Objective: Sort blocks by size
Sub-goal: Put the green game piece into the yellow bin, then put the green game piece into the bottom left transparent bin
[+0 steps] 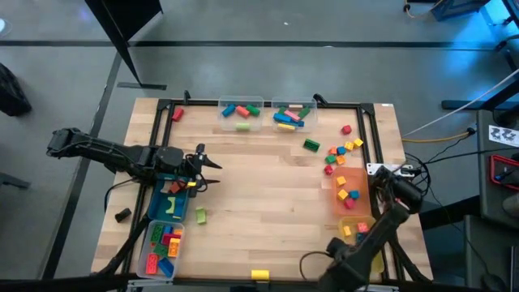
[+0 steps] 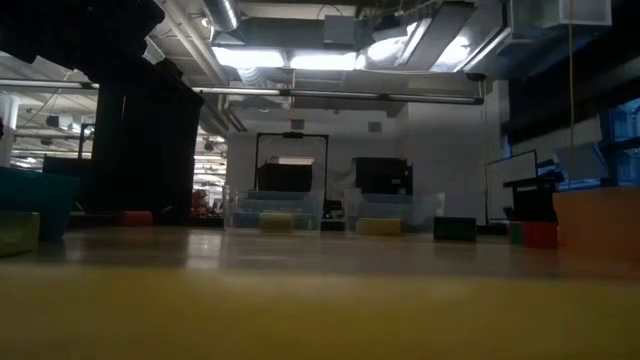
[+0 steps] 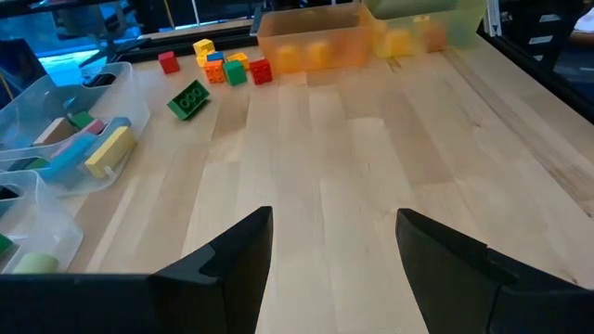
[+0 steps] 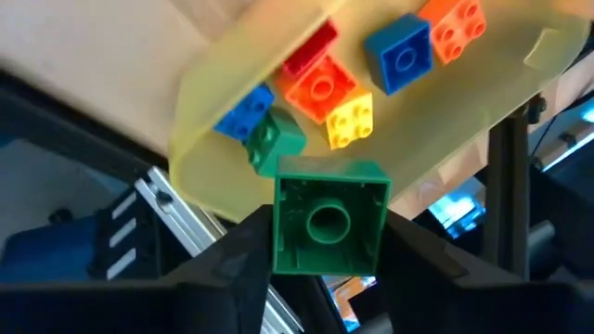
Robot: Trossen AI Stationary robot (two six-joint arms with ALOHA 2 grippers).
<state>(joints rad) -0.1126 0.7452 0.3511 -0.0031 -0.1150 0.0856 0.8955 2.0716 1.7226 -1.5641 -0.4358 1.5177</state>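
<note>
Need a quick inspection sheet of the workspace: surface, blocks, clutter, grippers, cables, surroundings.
Surface: wooden table, black frame at the edges.
Job's things: loose blocks near the right edge; more in bins along the far, left and right edges.
Clutter: dark object by the left edge.
Grippers: left gripper open, empty, above bare wood; right gripper holds a green block over the yellow bin.
Cables: wiring off the right side.
Surroundings: workshop, nobody seen.

Table (image 1: 268, 203): I see pale wood with a black frame.
Clear bins (image 1: 242, 108): far edge.
Green block (image 1: 311, 145): loose, between clear bins and orange bin (image 1: 352, 191).
Blue bin (image 1: 170, 203): table's left side.
</note>
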